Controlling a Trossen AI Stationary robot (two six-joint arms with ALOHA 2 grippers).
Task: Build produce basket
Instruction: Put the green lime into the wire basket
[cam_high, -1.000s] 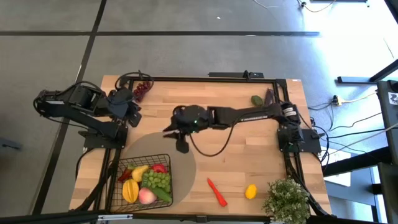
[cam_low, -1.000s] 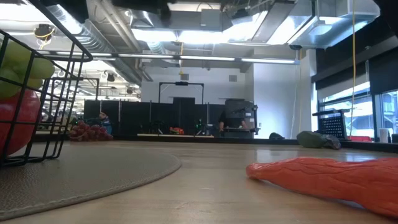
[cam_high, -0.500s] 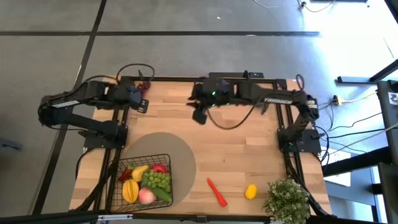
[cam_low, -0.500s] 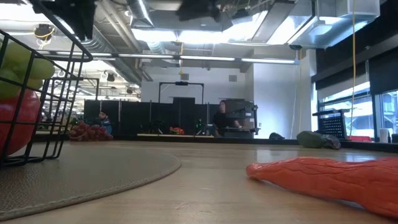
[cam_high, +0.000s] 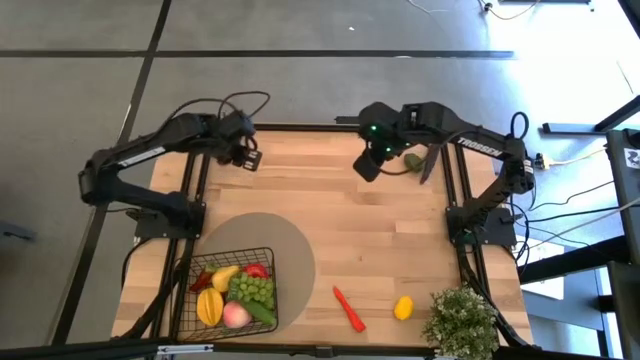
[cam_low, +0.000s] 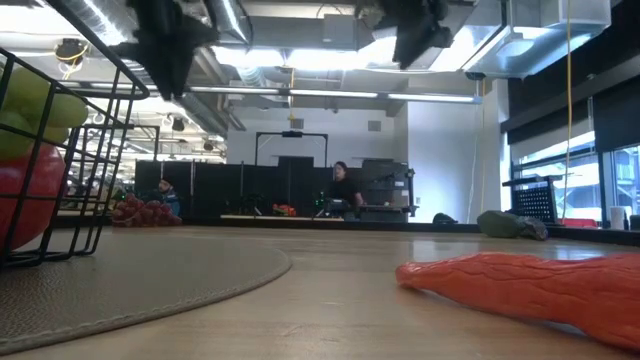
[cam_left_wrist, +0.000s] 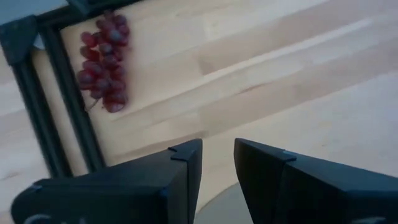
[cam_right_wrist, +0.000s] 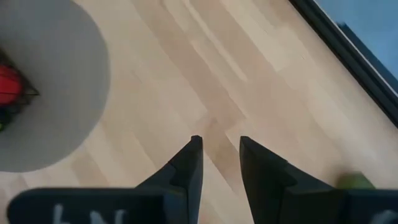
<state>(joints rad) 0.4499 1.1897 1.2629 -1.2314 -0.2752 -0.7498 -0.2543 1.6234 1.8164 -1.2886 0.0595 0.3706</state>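
basket (cam_high: 233, 287): lower left of the high view, on the round mat (cam_high: 290, 245), holding green grapes (cam_high: 255, 290), yellow fruits, peach, apple.
chili (cam_high: 349, 309): bottom centre, loose on table; lemon (cam_high: 403, 307) just right of it.
left gripper (cam_high: 249, 160): upper left, raised, fingers parted by a narrow gap, holding nothing; purple grapes (cam_left_wrist: 102, 63) beyond its fingertips.
right gripper (cam_high: 368, 167): upper centre-right, raised, fingers slightly apart, holding nothing; green fruit (cam_high: 413, 161) just right of it.

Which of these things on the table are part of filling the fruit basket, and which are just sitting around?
Part of the job: basket with fruit inside; purple grapes; red chili; lemon; green fruit and dark piece at the far edge.

Just lying about: round mat; potted plant.
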